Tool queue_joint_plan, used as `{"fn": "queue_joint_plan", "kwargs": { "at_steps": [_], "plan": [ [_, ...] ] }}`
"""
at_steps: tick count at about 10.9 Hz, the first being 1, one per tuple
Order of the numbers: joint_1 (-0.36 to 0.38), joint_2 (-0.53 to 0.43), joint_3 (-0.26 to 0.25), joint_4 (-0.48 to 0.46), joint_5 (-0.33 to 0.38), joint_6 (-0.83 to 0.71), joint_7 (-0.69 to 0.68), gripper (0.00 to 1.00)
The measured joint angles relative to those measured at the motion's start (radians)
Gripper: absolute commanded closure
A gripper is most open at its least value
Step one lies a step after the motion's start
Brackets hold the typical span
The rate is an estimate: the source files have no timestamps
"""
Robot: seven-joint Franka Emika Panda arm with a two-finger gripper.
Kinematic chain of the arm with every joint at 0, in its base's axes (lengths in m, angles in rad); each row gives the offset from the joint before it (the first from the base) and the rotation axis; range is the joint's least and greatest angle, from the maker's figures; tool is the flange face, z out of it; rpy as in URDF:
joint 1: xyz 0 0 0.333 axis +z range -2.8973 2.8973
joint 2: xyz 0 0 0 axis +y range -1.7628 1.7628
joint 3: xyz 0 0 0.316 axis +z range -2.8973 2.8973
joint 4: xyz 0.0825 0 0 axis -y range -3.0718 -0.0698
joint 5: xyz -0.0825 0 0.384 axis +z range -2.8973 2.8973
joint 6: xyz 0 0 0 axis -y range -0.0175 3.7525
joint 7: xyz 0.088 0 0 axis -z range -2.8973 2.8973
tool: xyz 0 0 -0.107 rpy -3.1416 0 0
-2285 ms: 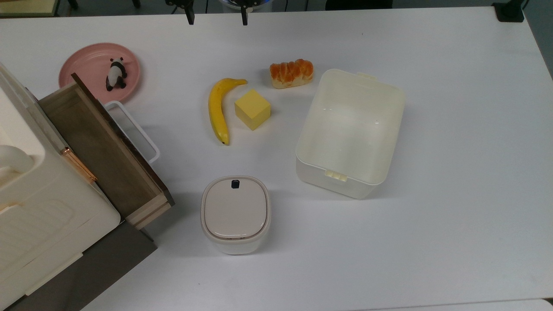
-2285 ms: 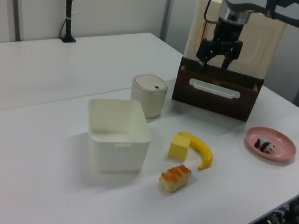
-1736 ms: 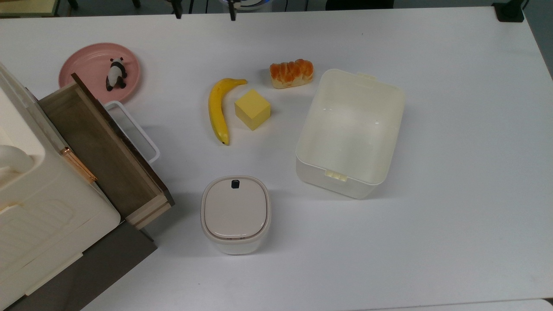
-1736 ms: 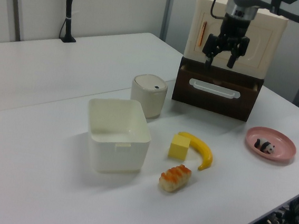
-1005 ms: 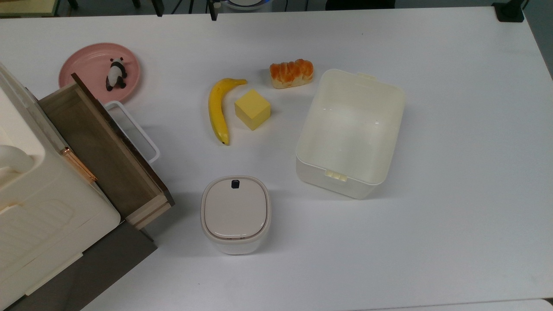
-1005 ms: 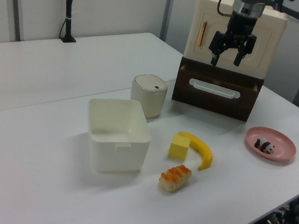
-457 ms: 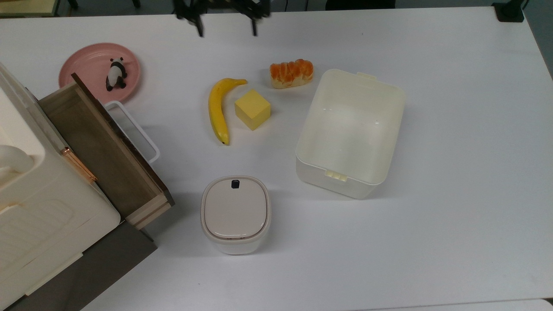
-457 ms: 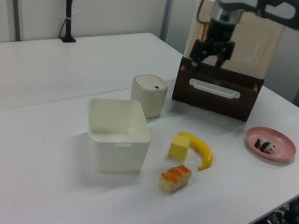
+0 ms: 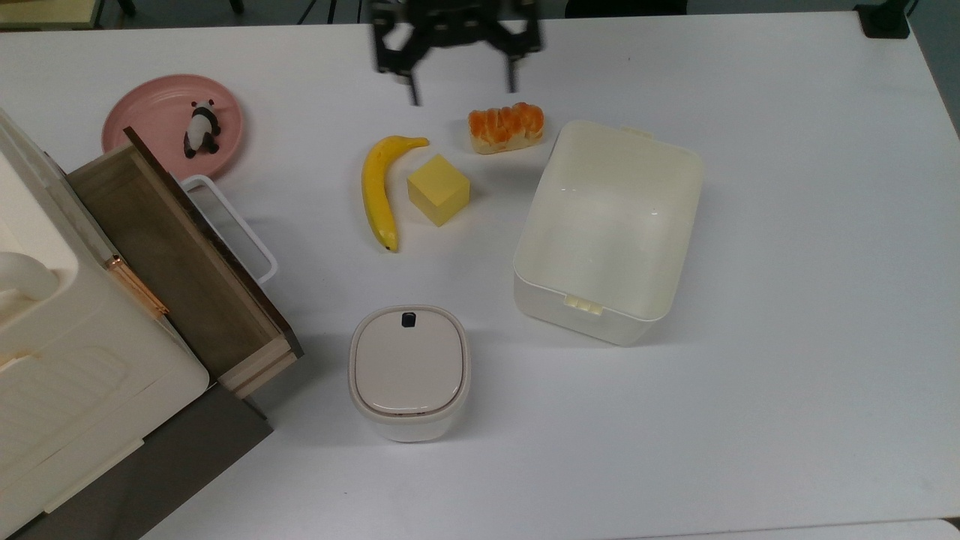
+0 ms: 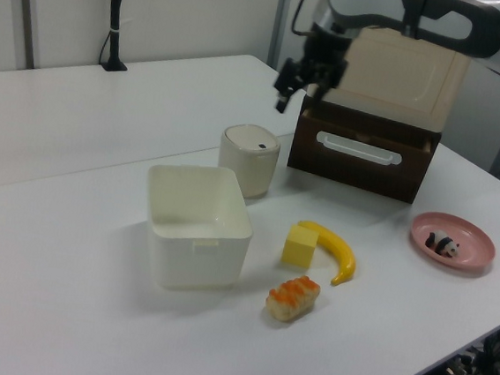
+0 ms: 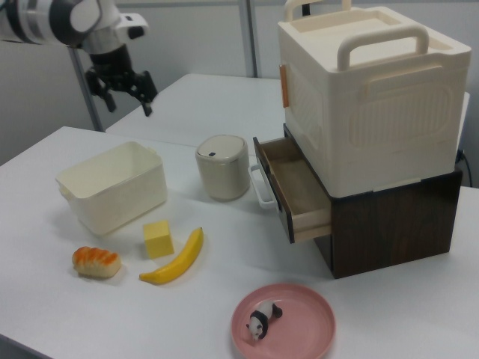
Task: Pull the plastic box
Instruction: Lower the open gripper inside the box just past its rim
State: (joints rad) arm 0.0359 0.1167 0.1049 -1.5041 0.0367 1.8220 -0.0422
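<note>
One gripper (image 11: pixel 121 88): fingers spread, empty, raised above the surface (image 9: pixel 787 225).
Approach: descend onto plastic box (image 9: pixel 609 225) rim; avoid bread (image 9: pixel 506 127).

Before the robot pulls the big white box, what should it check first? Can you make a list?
1. Pincer open and holding nothing: ok.
2. Pincer touching the plastic box: not ok, it hangs in the air above the table.
3. Plastic box empty: ok.
4. Plastic box standing upright on the table: ok.
5. Bread roll clear of the box: ok.
6. Lidded bin apart from the box: ok.
</note>
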Motion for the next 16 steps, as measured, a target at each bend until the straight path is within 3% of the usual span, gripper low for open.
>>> {"fn": "queue_joint_plan", "kwargs": {
  "at_steps": [2, 4, 7, 11, 16],
  "plan": [
    [0.074, 0.002, 0.025, -0.007, -0.005, 0.048, -0.119, 0.00],
    [0.163, 0.004, 0.005, -0.040, -0.009, 0.053, -0.238, 0.00],
    [0.351, 0.017, -0.197, -0.098, -0.010, 0.055, -0.445, 0.00],
    [0.365, 0.052, -0.234, -0.122, -0.010, 0.057, -0.664, 0.00],
    [0.383, 0.131, -0.234, -0.124, -0.010, 0.126, -0.696, 0.00]
  ]
}}
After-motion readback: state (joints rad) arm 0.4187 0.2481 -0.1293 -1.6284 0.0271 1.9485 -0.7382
